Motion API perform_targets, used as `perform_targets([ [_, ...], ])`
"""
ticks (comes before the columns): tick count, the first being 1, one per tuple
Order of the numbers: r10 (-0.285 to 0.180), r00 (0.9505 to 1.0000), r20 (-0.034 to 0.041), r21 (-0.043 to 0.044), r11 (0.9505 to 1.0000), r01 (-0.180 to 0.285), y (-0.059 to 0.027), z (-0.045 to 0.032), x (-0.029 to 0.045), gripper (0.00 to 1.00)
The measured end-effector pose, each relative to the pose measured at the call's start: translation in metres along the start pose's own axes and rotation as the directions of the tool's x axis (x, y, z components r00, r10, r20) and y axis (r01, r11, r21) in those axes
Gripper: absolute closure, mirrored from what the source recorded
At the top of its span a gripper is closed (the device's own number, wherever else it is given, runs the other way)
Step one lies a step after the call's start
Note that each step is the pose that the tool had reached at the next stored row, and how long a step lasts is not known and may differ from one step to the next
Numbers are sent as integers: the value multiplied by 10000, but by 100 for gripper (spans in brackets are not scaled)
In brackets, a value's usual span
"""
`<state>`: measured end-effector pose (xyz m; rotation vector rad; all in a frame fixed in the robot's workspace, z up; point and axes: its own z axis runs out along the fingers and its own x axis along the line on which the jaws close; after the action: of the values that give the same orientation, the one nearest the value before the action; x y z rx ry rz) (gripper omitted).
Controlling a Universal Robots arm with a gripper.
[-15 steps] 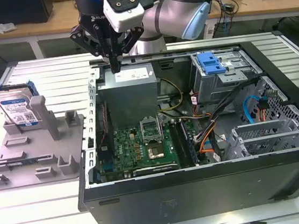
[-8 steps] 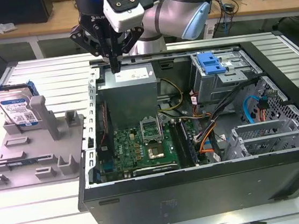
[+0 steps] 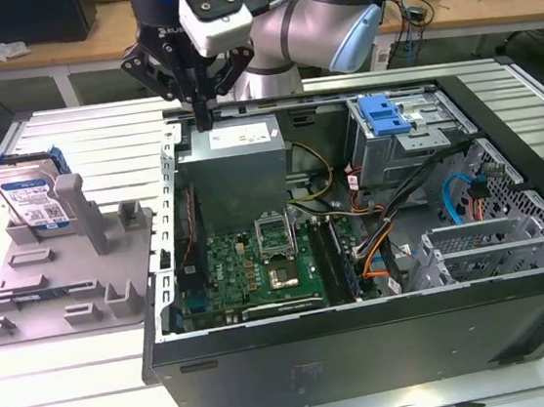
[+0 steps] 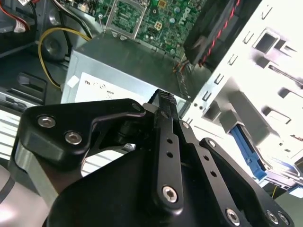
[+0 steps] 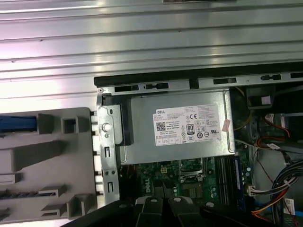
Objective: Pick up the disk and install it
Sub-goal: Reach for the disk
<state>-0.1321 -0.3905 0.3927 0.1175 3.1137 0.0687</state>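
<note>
Silver-metal flat rectangular disk (image 3: 27, 192), with blue-and-white label and blue edge rails, stands propped in the grey plastic fixture (image 3: 75, 285) at the exterior view's left, well apart from the open black computer case (image 3: 367, 350). Black gripper (image 3: 206, 121) hangs just above the grey metal power-supply box (image 3: 238, 163), closed tight and holding nothing. Blue plastic latch (image 3: 384, 112) sits atop the metal drive cage (image 3: 422, 142) further right.
</note>
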Motion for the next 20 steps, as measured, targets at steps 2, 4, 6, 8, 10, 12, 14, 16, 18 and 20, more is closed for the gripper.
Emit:
perform_targets([
  [2,7,10000,1,-2,10000,-7,27,5,50,89],
  [4,10,10000,1,-1,10000,-10,48,9,124,89],
  [6,16,10000,1,-1,10000,-16,58,11,197,89],
  [8,17,10000,1,0,10000,-17,67,13,279,89],
  [10,22,10000,1,0,10000,-22,76,15,356,89],
  [12,23,10000,1,-1,10000,-23,84,17,433,89],
  [14,28,10000,1,0,10000,-28,94,20,508,89],
  [16,34,10000,2,-1,10000,-34,113,28,622,89],
  [18,34,10000,2,0,10000,-34,130,34,698,89],
  [20,39,10000,3,0,10000,-39,148,41,768,89],
])
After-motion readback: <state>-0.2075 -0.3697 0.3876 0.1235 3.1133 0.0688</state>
